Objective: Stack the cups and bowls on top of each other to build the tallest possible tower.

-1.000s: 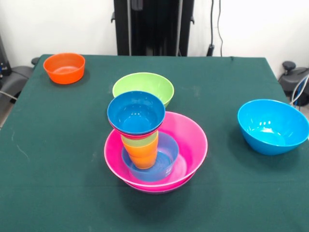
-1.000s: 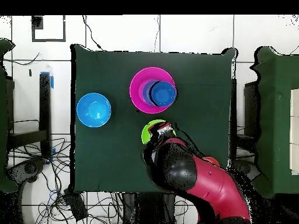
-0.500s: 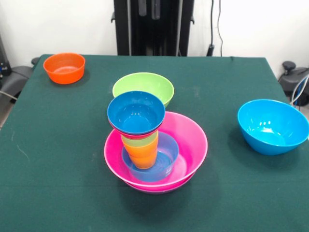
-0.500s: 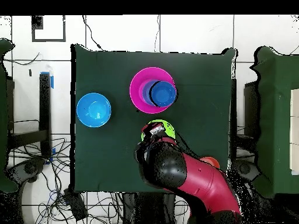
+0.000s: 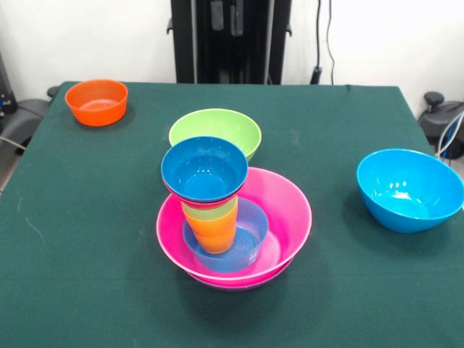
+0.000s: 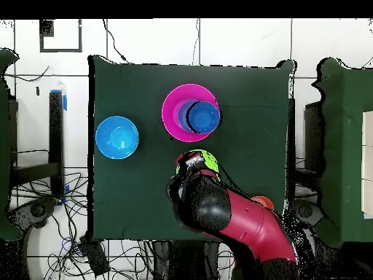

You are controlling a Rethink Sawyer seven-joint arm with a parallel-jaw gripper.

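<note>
The tower stands mid-table: a wide pink bowl [image 5: 286,210] over a purple rim, holding a light-blue small bowl [image 5: 252,230]. In that stand the orange cup [image 5: 215,235], the light green cup [image 5: 211,211], a red bowl rim and the dark-blue bowl [image 5: 204,171] on top. The tower also shows in the overhead view [image 6: 182,109]. A lime green bowl [image 5: 215,131] sits just behind it. My gripper [image 5: 225,16] shows only as dark tips at the top edge, above and behind the lime bowl. In the overhead view my arm [image 6: 226,215] covers part of the lime bowl [image 6: 207,156].
A large sky-blue bowl [image 5: 409,190] stands alone at the right of the front view and also shows in the overhead view [image 6: 116,137]. A small orange bowl [image 5: 96,101] sits at the far left corner. In the overhead view my arm mostly hides the orange bowl [image 6: 265,202].
My gripper's tips have come lower into the front view's top edge. In the overhead view my arm has swung a little and covers a little less of the lime bowl. No bowl or cup has moved.
</note>
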